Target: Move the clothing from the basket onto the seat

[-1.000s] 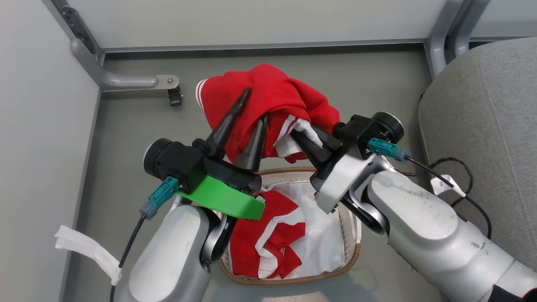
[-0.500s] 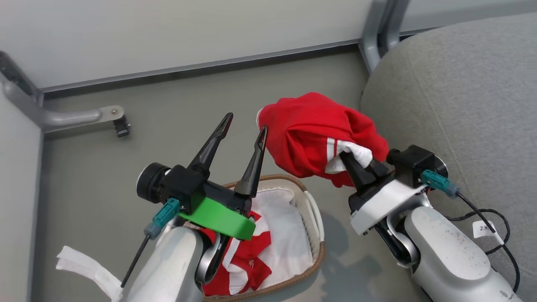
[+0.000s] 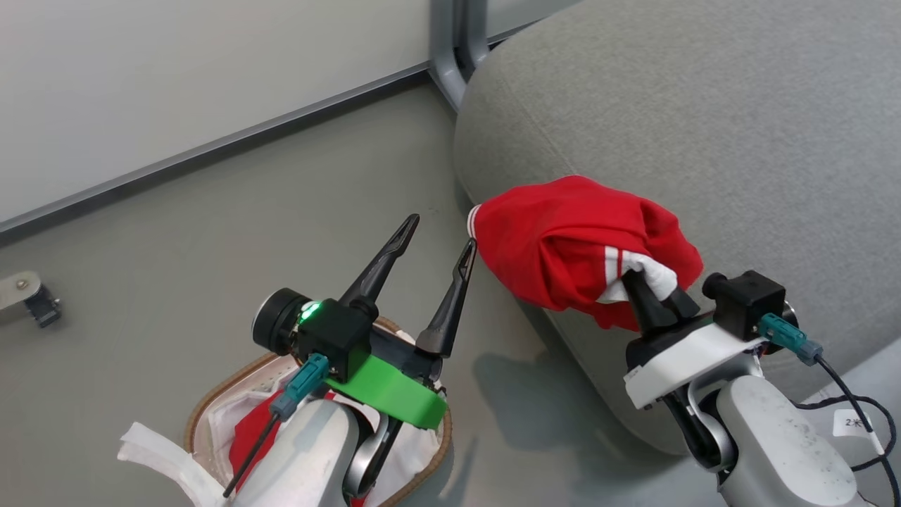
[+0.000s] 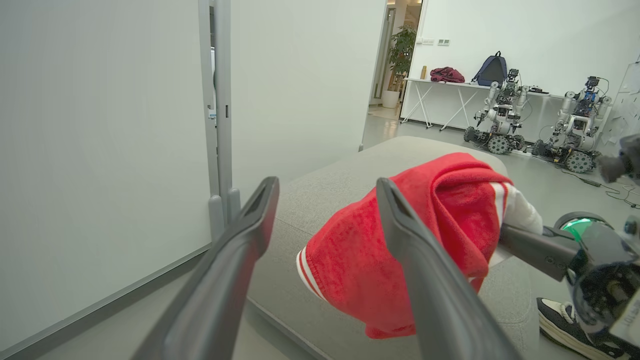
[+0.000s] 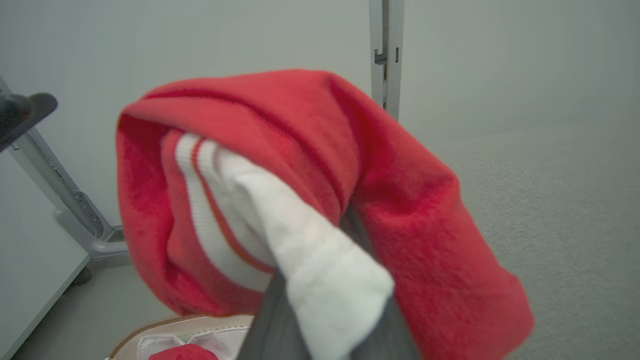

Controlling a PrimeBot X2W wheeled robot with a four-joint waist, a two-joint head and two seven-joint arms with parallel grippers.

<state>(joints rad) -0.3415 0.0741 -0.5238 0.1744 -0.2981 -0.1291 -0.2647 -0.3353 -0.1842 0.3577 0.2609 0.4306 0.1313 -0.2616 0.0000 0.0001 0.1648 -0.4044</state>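
A bunched red garment with white panels, the clothing, hangs from my right gripper, which is shut on it with the fingertips buried in the cloth. It hovers over the near left edge of the large grey seat. In the right wrist view the clothing drapes over both fingers. My left gripper stands open just left of the garment, holding nothing. From the left wrist, the clothing sits behind the right finger. The basket lies low left under my left arm, with more red cloth and white liner inside.
A grey metal post stands where the wall meets the seat's far corner. A metal bracket sits on the floor at the left. Other robots appear beyond the seat and a dark shoe beside it. A black cable trails by my right arm.
The head camera swung right. My right gripper carried the clothing from above the basket to over the seat's edge. My left fingers came off the cloth and stand clear of it.
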